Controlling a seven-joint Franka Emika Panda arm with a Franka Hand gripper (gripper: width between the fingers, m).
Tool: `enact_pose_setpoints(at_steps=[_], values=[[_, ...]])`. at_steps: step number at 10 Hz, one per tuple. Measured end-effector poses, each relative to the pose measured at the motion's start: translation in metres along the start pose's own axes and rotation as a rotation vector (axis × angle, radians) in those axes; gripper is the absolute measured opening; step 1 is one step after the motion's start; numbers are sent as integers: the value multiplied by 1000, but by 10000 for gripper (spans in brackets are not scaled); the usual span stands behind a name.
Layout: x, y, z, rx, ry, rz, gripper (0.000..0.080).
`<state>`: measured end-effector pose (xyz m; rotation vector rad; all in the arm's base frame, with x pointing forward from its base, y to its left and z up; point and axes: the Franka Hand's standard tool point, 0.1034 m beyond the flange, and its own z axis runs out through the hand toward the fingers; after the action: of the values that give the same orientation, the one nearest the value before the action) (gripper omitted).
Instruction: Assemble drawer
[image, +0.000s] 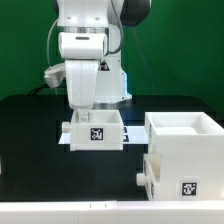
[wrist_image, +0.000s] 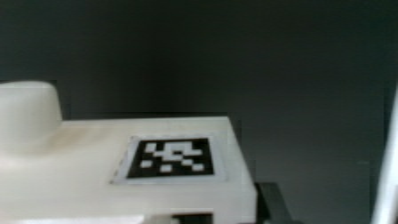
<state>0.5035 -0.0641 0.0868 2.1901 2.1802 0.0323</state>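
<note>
A small white open-top drawer tray (image: 96, 131) with a square tag on its front is held above the table's middle. My gripper (image: 80, 108) comes straight down onto the tray's wall at the exterior view's left and looks closed on it. In the wrist view the tray's tagged face (wrist_image: 175, 160) fills the frame's lower left, right at my gripper (wrist_image: 199, 214), with one dark finger (wrist_image: 276, 205) beside it. The large white casing (image: 184, 150), open on top and with a tag low on its front, stands at the exterior view's right, just apart from the tray.
A thin white marker board (image: 64, 141) peeks out under the tray at the exterior view's left. The table (image: 30, 160) is black with a light front edge. The arm's base and cables stand behind, before a green wall.
</note>
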Motion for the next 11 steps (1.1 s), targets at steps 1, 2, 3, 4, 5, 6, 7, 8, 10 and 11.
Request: enact_pose_setpoints(at_steps=[1, 2, 3, 4, 5, 6, 7, 8, 10, 11], values=[[-3, 12, 0, 0, 0, -6, 39], [-5, 22, 0, -7, 0, -9, 39], [-4, 18, 2, -1, 1, -8, 39], [-4, 17, 3, 3, 2, -8, 39], [-4, 17, 3, 3, 2, -8, 39], [-3, 17, 4, 3, 2, -10, 39], [0, 17, 4, 2, 4, -15, 39], [3, 21, 3, -4, 6, -22, 39], [8, 31, 1, -13, 7, -27, 39], [6, 29, 2, -10, 7, -24, 39]])
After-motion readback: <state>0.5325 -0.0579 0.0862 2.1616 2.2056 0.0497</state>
